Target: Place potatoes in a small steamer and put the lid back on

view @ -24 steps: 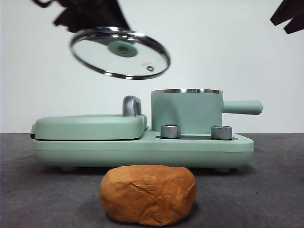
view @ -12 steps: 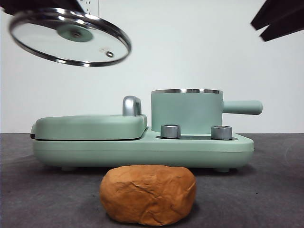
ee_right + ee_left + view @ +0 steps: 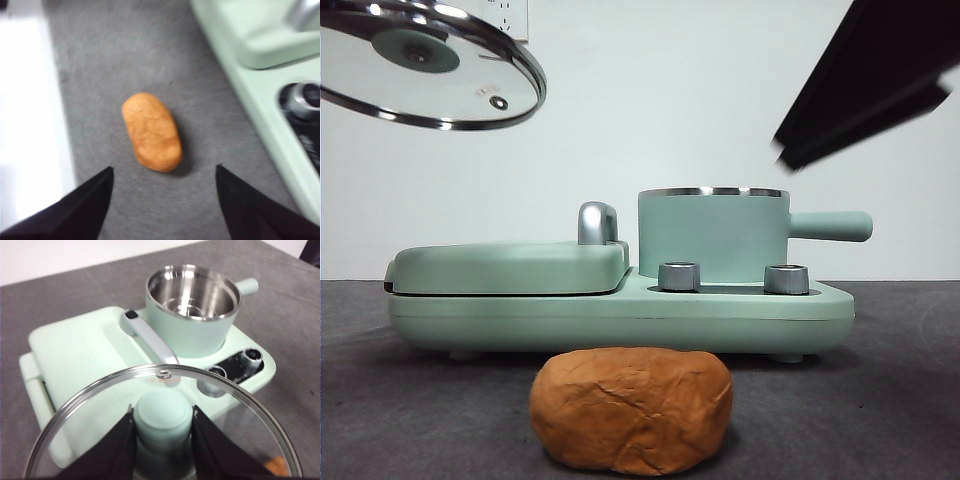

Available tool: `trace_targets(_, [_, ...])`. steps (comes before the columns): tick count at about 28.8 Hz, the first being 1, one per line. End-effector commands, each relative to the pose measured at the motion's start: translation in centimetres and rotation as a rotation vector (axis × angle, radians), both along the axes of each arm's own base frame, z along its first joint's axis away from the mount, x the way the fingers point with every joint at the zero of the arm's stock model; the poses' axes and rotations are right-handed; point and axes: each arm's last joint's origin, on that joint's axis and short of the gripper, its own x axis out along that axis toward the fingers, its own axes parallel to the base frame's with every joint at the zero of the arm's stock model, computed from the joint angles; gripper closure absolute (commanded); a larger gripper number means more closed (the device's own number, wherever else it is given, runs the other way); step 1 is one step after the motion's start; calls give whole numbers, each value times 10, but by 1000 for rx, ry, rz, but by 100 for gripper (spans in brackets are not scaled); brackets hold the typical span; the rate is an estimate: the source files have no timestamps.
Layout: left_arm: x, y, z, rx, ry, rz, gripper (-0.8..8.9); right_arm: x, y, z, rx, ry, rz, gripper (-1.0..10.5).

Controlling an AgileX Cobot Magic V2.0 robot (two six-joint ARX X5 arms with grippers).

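An orange-brown wrinkled bread roll (image 3: pixel 631 409) lies on the grey table in front of the appliance; it also shows in the right wrist view as the bread roll (image 3: pixel 151 131). The small steamer (image 3: pixel 713 232) stands uncovered on the appliance's right side, its steel inside empty (image 3: pixel 192 292). High at the left the glass lid (image 3: pixel 425 66) hangs tilted, and my left gripper (image 3: pixel 163 416) is shut on its mint-green knob. My right gripper (image 3: pixel 164 175) is open above the table, the bread roll lying just ahead of its jaws; in the front view it is the dark shape (image 3: pixel 868 85) at upper right.
A mint-green appliance base (image 3: pixel 620 312) carries a flat griddle cover (image 3: pixel 505 265) with a chrome handle (image 3: pixel 597 222) on the left and two metal dials (image 3: pixel 678 276) at the front. A white wall stands behind.
The lid has travelled left and slightly up with my left gripper, away from the steamer. My right arm has come down and inward from the top right corner.
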Motion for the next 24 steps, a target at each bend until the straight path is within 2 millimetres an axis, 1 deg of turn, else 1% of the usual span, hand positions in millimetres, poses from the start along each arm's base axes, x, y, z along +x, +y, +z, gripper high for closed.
trace_targets(1, [-1,1,9,-37,-53,8,804,2,17,-4,-29,-15,65,582])
trace_targets(5, [-1,1,9,-35,-53,12,804,4,38,-19,-67,-13,127,580])
trace_targets(11, [-1,1,9,-34,-54,14,804,10,63,-42,-129,-35,148,580])
trace_targets(17, [-1,1,9,-26,-60,11,804,18,78,-63,-154,-18,165,580])
trace_targets(22, [-1,1,9,-13,-70,12,805,24,84,-78,-186,-11,154,581])
trace_targets(24, [-1,1,9,-9,-72,22,804,24,85,-82,-201,4,151,599])
